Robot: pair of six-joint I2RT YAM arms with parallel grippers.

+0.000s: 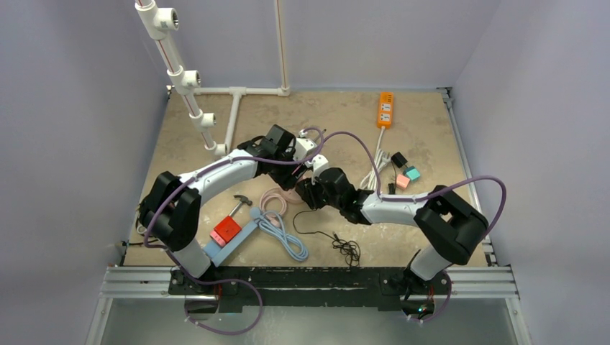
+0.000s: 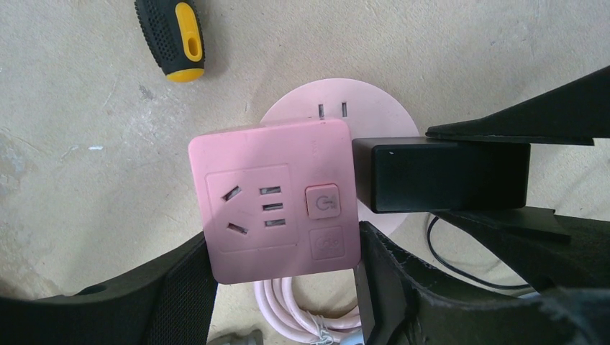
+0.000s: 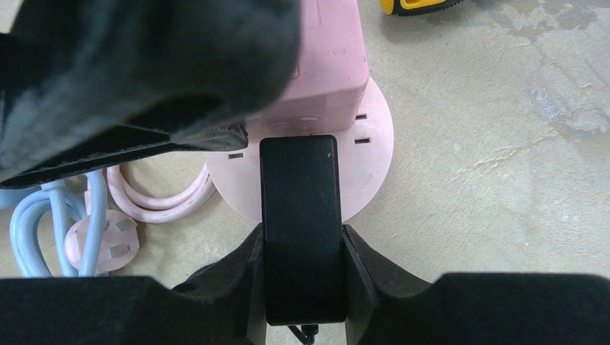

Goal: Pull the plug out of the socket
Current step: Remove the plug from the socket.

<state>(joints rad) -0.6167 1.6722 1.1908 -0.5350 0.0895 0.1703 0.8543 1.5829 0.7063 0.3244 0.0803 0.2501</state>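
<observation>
The pink cube socket [image 2: 277, 205] stands on its round pink base [image 2: 374, 108], mostly hidden under the arms in the top view [image 1: 290, 192]. My left gripper [image 2: 280, 277] is shut on the cube, one finger on each side. The black plug [image 2: 446, 176] lies against the cube's right side, and no prongs show. My right gripper [image 3: 300, 244] is shut on the plug [image 3: 299, 215], pads pressed on both flanks. The two grippers meet mid-table, left [image 1: 306, 162] and right [image 1: 311, 188]. The plug's thin black cord [image 1: 338, 241] trails toward the front.
A yellow-black screwdriver handle [image 2: 176, 39] lies just beyond the socket. The socket's coiled pink cable [image 3: 155, 198] and a light blue cable [image 1: 284, 233] lie to the front left, beside a hammer [image 1: 239, 203] and red block [image 1: 227, 229]. An orange power strip [image 1: 385, 109] and small adapters [image 1: 408, 176] are at the right.
</observation>
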